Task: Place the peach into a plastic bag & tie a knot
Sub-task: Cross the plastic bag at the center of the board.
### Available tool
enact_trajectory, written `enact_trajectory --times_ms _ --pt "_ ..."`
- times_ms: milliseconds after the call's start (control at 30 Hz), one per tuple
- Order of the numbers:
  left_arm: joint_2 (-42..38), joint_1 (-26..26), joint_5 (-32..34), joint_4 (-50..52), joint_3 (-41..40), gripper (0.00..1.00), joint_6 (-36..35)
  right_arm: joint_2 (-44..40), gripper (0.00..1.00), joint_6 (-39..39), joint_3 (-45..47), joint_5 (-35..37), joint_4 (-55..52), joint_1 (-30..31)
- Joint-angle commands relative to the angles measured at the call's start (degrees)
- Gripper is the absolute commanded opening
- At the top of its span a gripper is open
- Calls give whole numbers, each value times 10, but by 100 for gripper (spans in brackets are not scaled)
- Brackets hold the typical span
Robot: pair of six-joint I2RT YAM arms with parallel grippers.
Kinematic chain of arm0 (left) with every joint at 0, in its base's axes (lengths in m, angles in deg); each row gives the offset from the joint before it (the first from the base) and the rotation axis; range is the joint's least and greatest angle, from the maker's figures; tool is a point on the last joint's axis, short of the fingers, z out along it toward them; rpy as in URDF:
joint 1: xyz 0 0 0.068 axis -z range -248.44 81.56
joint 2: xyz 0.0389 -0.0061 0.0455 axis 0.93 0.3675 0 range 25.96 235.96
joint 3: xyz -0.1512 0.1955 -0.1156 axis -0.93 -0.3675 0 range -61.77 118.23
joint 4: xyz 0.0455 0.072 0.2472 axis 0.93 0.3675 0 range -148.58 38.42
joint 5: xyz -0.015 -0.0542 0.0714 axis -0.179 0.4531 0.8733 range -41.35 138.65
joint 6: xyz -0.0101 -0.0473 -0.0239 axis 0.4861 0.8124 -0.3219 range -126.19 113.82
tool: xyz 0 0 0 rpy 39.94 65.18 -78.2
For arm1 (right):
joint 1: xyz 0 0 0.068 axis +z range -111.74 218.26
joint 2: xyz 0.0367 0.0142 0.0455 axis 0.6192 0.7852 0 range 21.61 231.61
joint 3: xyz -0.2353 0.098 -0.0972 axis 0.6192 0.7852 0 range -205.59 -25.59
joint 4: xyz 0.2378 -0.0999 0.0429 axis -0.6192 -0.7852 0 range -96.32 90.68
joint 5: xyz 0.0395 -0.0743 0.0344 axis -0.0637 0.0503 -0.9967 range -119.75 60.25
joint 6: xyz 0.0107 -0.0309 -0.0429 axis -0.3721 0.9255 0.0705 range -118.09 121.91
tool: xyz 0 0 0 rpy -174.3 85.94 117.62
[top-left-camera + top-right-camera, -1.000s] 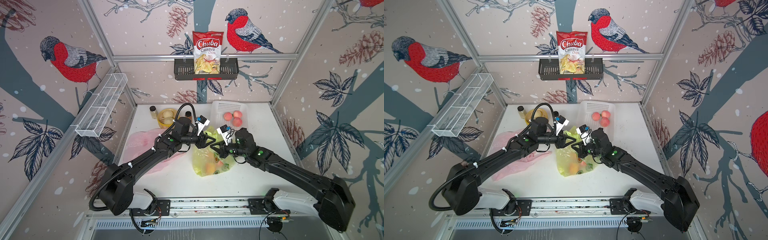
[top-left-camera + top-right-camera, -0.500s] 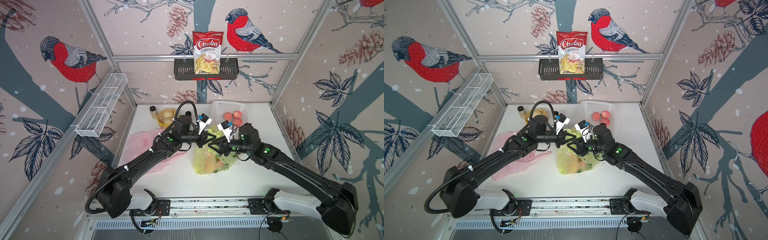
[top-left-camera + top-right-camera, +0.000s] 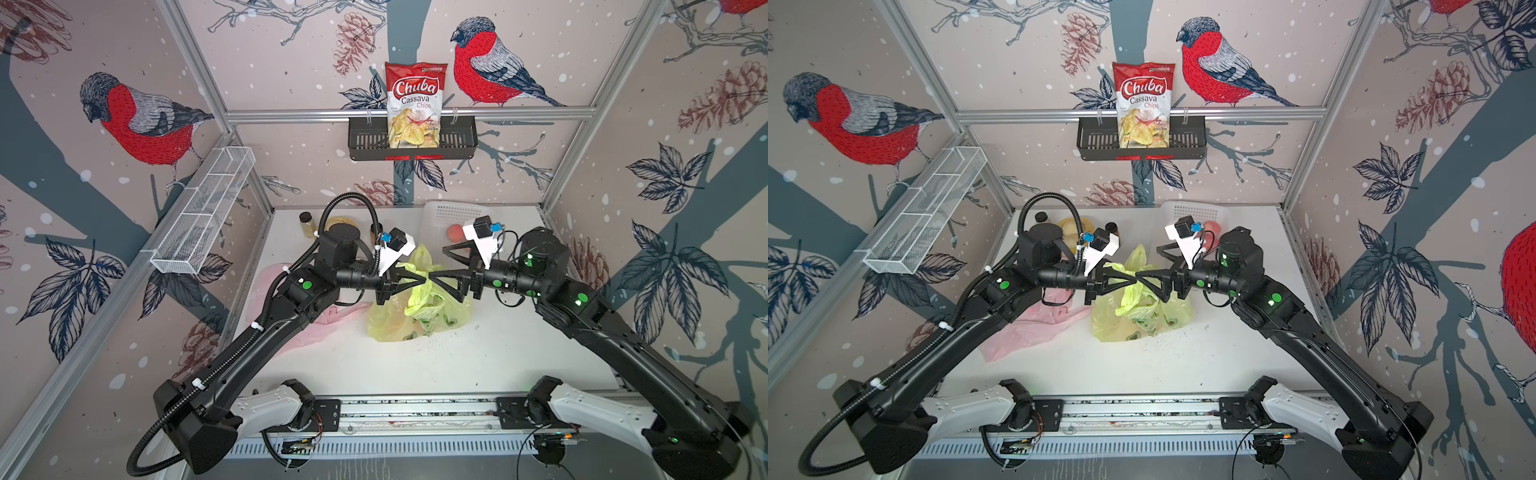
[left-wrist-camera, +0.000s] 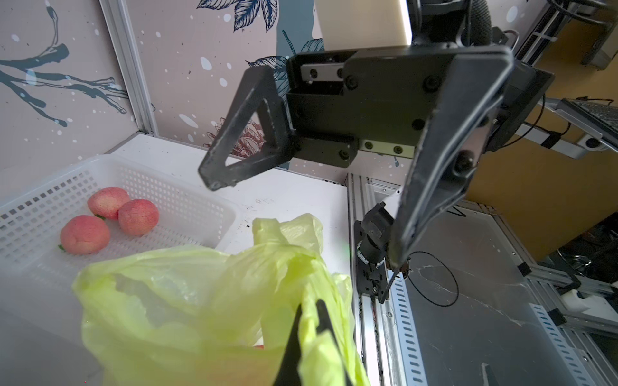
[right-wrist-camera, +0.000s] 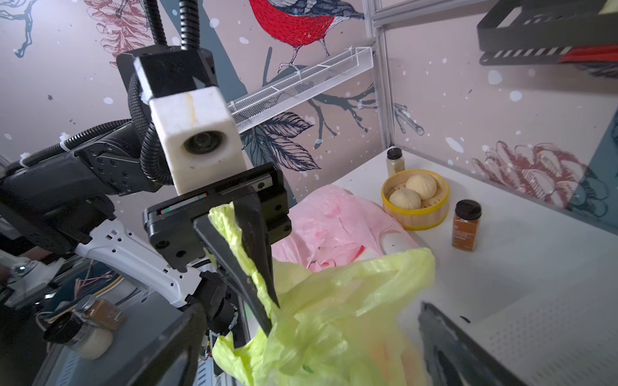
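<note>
- Peaches (image 4: 138, 217): three lie in the white basket (image 4: 180, 190) at the back of the table; a reddish patch shows through the film of the yellow-green bag (image 3: 390, 324), likely the packed one, though I cannot be sure
- The bag slumps mid-table, mouth loose, between the two grippers
- Left gripper (image 3: 420, 280): fingers pinched shut on a strip of the bag's upper film
- Right gripper (image 3: 437, 263): jaws spread wide, holding nothing, tips just beside the left's
- Risk: the pinch is on thin, slippery film; a hard pull could tear it or slide it free
- Risk: right jaws closing this near could strike the left fingers, or catch one layer only and leave the knot slack
- Risk: mouth untied; tilting or lifting could let the fruit roll out
- Risk: pink bag (image 3: 303, 332) lies by the left arm and could snag on it
- Count: peaches in basket, three; plastic bags, two; spice jars (image 5: 466, 225), two; steamer (image 5: 414, 217), one, with at least two buns (image 5: 420, 186); chip bag (image 3: 415, 104), one; black rack (image 3: 457, 133), one; wire shelf (image 3: 203, 212), one
</note>
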Motion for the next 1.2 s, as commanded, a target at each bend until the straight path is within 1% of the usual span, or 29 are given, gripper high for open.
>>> enact_trajectory --times_ms 0,67,133,233,333,433,567,667,733,767,833,867,933,967,1000,1067,1167 --pt "-6 -7 -14 19 -5 0 -18 25 95 28 -11 -65 -26 15" --pt "-12 -15 -11 8 -14 0 -10 30 92 28 0 -90 -30 23" --pt "-18 -26 -14 -8 -23 0 1 27 89 27 13 -90 -34 35" --pt "-23 -38 -22 -32 -33 0 15 29 85 19 28 -54 -41 55" --pt "-17 -39 -25 -40 -33 0 22 39 84 5 36 -25 -27 68" --pt "-9 -38 -28 -47 -33 0 28 60 79 -2 29 -7 -11 84" --pt "-5 -38 -18 -49 -33 0 33 90 62 -4 11 8 -5 93" --pt "-7 -40 -8 -48 -36 0 35 102 50 -1 5 12 -11 93" --pt "-8 -43 -5 -51 -38 0 39 106 40 -1 4 14 -12 93" --pt "-8 -43 -6 -54 -38 0 41 107 33 -2 5 17 -10 94" --pt "-9 -44 -6 -56 -39 0 45 106 16 -2 5 30 -7 93" --pt "-10 -45 -2 -56 -37 2 46 105 10 -2 4 32 -10 90" --pt "-16 -52 6 -50 -39 23 49 100 2 0 2 28 -20 79" --pt "-23 -58 6 -53 -47 37 51 94 0 0 3 23 -22 71" --pt "-31 -62 5 -58 -56 46 55 87 0 -2 6 15 -21 62" --pt "-48 -64 5 -72 -77 55 60 70 0 -5 15 -12 -11 46" --pt "-70 -64 -9 -102 -105 59 71 42 0 -20 28 -59 22 27"
